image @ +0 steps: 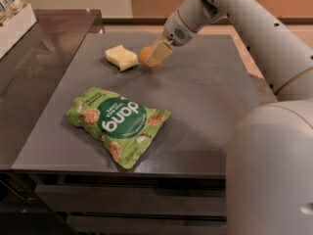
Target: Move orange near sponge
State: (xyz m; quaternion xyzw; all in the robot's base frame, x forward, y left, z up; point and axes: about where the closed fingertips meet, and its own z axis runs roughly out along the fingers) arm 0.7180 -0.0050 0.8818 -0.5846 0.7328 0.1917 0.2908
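Note:
The orange (145,56) is a small round fruit at the back of the grey table, just right of the sponge (121,58), a pale yellow wavy-sided block. A narrow gap separates them. My gripper (151,58) reaches in from the upper right and is starting to open at the orange, with a cream finger (157,54) covering its right side. The orange sits at or just above the table top.
A green snack bag (118,124) lies flat on the grey table (210,102) near the front. A dark counter (44,48) adjoins on the left with a white bin (14,18) at its far corner. My arm and base fill the right side.

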